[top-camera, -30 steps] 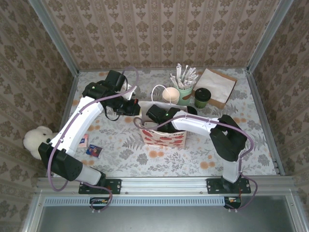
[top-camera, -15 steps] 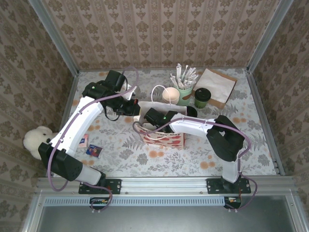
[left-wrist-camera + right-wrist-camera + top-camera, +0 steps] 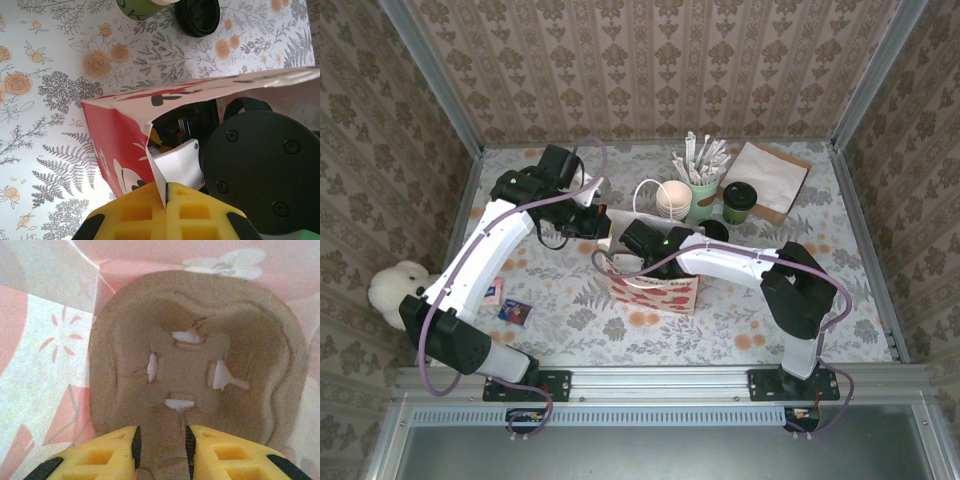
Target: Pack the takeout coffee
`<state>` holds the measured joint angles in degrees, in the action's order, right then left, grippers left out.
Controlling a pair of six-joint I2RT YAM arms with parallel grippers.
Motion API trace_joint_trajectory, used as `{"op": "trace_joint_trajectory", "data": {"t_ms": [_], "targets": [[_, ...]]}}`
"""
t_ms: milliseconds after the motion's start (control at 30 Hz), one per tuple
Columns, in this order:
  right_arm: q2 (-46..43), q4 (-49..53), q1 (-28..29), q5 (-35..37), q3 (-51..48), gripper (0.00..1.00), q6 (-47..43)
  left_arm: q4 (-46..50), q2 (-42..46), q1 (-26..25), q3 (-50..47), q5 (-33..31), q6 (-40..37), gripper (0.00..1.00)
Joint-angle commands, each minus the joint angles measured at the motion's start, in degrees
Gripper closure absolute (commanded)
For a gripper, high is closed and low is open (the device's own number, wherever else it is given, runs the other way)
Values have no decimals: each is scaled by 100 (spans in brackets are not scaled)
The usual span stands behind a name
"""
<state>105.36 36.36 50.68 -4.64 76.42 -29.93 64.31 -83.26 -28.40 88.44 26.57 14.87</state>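
cup (image 3: 672, 197) is sitting on table (image 3: 809, 243) behind bag (image 3: 655, 292), probably light and crushable; grip gently around wall. left gripper (image 3: 166, 187) is pinching bag rim; right gripper (image 3: 161, 434) is straddling tray (image 3: 195, 340), hold i cannot tell.

A white plush toy (image 3: 395, 290) sits at the frame's left edge, two small packets (image 3: 513, 312) just right of it. At upper right, a brown paper napkin (image 3: 767, 178) lies beside a green cup of white-wrapped sticks (image 3: 702, 205).

Lab test booth: aluminium frame (image 3: 433, 78), wallpapered walls (image 3: 650, 60), floral tablecloth (image 3: 570, 310).
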Motion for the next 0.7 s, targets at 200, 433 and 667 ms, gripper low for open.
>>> {"op": "trace_joint_trajectory", "data": {"t_ms": [200, 433, 667], "targets": [[159, 603, 45, -679, -18, 51, 198, -112, 91, 23, 85, 35, -81, 99], [192, 127, 49, 89, -516, 45, 196, -145, 170, 28, -25, 37, -55, 99], [300, -263, 65, 942, -699, 45, 28, -138, 186, 27, -33, 64, -55, 99]]}}
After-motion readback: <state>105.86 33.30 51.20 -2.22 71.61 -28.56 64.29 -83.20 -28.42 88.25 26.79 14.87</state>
